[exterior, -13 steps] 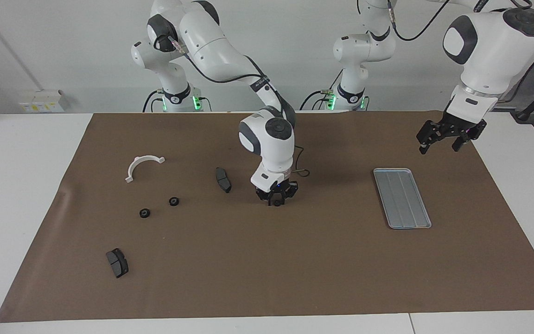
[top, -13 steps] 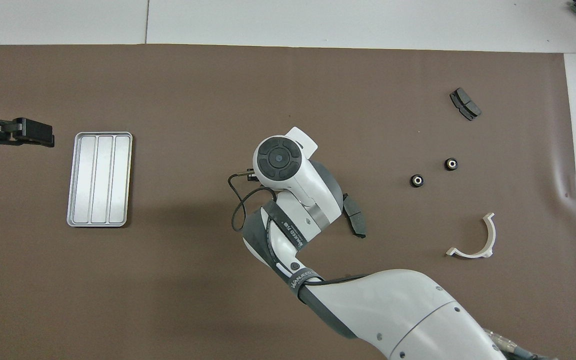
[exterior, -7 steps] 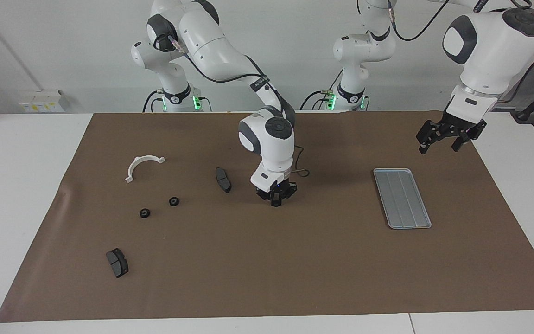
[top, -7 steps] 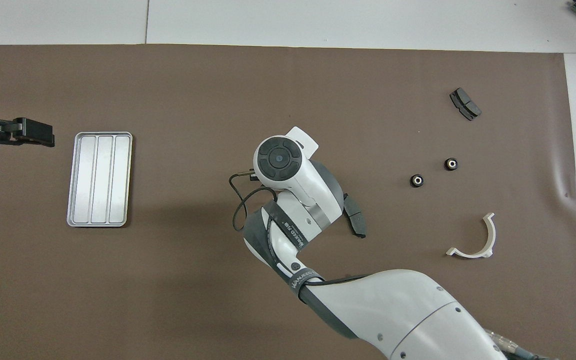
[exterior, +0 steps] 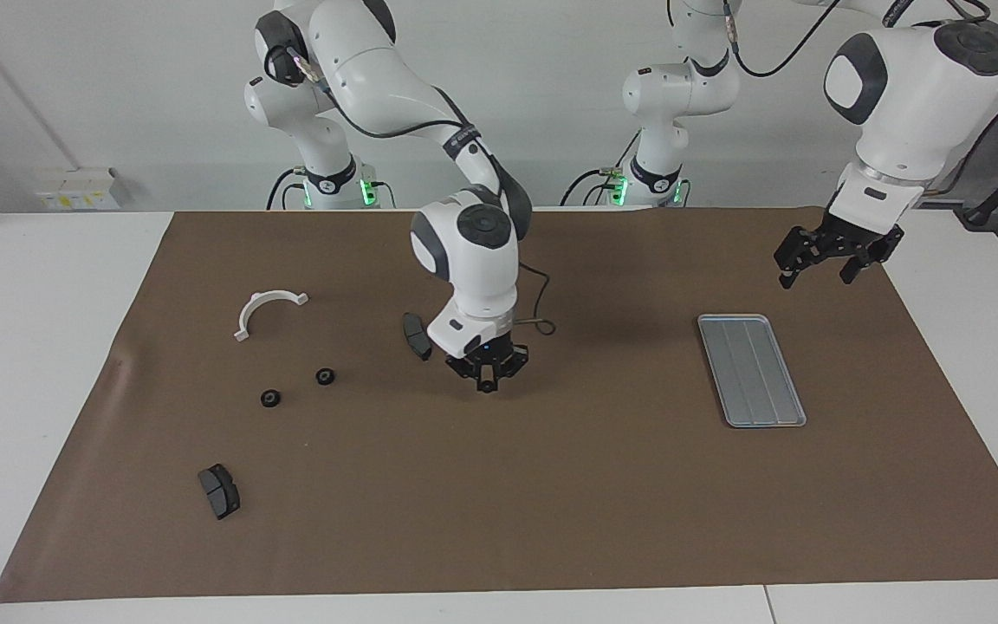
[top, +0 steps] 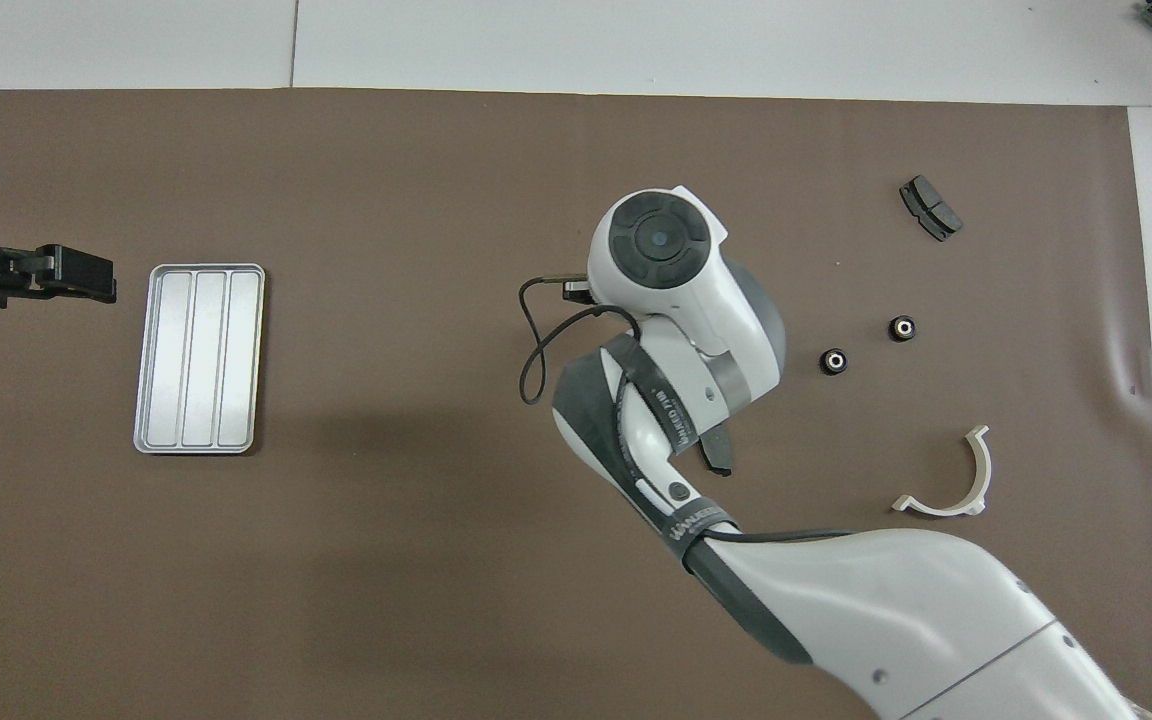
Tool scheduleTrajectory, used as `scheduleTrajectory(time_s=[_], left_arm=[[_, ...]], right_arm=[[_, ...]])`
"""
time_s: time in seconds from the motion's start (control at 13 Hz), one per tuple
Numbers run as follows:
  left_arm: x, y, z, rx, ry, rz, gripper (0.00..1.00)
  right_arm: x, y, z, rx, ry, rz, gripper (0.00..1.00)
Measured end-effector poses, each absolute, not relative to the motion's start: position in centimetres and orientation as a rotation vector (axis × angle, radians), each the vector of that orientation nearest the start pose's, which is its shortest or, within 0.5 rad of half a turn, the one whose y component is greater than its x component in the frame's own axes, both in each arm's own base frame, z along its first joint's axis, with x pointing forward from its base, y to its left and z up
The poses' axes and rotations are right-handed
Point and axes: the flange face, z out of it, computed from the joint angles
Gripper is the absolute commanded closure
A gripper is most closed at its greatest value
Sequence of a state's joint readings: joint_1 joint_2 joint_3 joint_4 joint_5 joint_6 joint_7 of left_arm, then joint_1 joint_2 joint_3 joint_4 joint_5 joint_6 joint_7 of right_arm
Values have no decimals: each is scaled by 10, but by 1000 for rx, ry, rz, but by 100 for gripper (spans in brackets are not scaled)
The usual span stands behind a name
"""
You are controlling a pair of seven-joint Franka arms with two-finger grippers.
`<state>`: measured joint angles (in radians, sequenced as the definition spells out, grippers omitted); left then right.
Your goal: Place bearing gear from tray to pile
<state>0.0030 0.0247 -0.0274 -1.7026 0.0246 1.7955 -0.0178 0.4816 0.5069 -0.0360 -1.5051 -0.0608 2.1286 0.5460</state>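
Facing view, carry step: the pile (exterior: 267,310) shows a white half-ring, matte curved pads (exterior: 219,490) and two small black gears (exterior: 324,375). My right tool (exterior: 486,386) hangs over the brown mat (exterior: 551,485), pinched tight on what I judge is the bearing gear (exterior: 486,389). Next I lower it beside those gears and release. The ridged silver tray (exterior: 750,368) sits bare; the left tool (exterior: 828,264) waits, spread wide.
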Motion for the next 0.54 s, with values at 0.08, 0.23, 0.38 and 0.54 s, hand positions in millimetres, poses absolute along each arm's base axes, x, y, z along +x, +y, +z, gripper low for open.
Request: scheduleTrajectory(time_s=[0.08, 0.23, 0.38, 0.54], left_arm=[[577, -13, 566, -3118, 20, -101, 0], [576, -20, 562, -3118, 41, -90, 0], [575, -29, 560, -3119, 64, -83, 0], [575, -31, 560, -3119, 71, -83, 0]], right_arm=[[650, 272, 400, -3143, 112, -220, 100], [670, 209, 408, -3155, 98, -225, 100], [685, 149, 397, -3172, 62, -208, 100], [695, 100, 381, -3176, 64, -220, 100]])
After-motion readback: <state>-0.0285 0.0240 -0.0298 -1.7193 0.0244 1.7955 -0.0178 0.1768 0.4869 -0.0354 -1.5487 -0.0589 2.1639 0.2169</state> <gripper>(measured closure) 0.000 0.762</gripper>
